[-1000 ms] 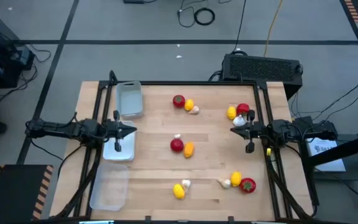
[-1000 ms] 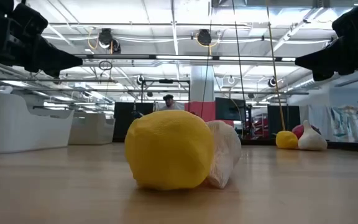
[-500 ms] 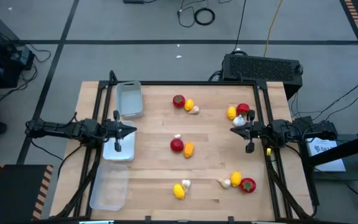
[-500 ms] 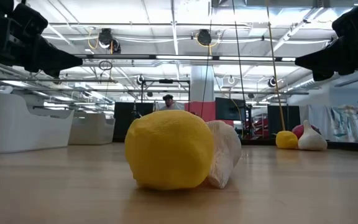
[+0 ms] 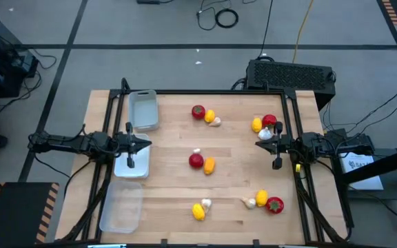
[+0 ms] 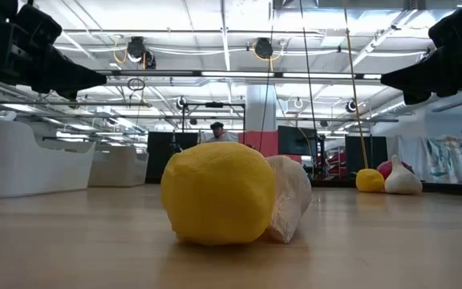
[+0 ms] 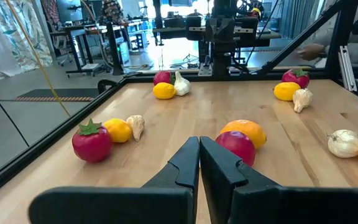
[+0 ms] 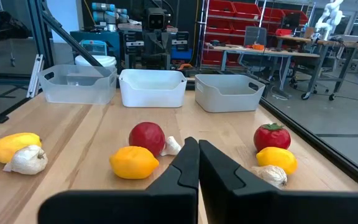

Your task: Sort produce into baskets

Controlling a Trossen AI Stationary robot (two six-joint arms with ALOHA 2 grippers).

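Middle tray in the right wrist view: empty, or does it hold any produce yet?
Empty. The middle tray shows only its pale inside; all the produce seen lies out on the table.

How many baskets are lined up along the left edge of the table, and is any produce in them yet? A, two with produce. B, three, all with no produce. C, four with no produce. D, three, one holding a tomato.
B: three baskets stand in a row, with no produce in any of them; all the produce still lies on the table.
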